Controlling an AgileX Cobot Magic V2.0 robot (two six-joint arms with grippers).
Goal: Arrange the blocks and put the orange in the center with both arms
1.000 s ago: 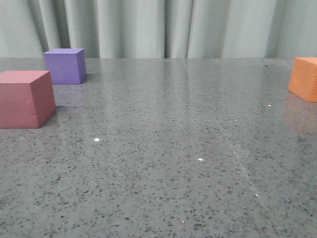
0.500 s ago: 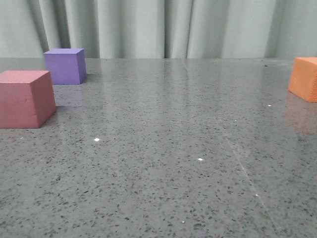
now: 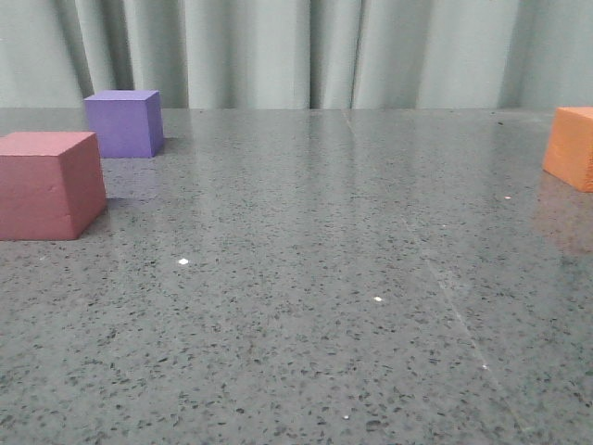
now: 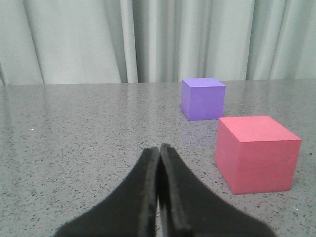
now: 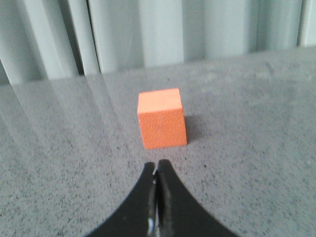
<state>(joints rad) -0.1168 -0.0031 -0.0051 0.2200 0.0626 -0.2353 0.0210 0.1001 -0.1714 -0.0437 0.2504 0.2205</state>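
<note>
The pink-red cube (image 3: 48, 184) sits at the table's left edge, with the purple cube (image 3: 124, 122) behind it. The orange cube (image 3: 571, 146) sits at the far right, cut off by the frame edge. No gripper shows in the front view. In the left wrist view my left gripper (image 4: 159, 147) is shut and empty, with the pink-red cube (image 4: 256, 153) and the purple cube (image 4: 202, 98) ahead of it to one side. In the right wrist view my right gripper (image 5: 157, 164) is shut and empty, just short of the orange cube (image 5: 161, 118).
The speckled grey table (image 3: 306, 278) carries the cubes. A pale green curtain (image 3: 296, 51) hangs behind its far edge.
The front view has shifted very slightly, so all the cubes sit a few pixels further right. Nothing else has visibly changed.
</note>
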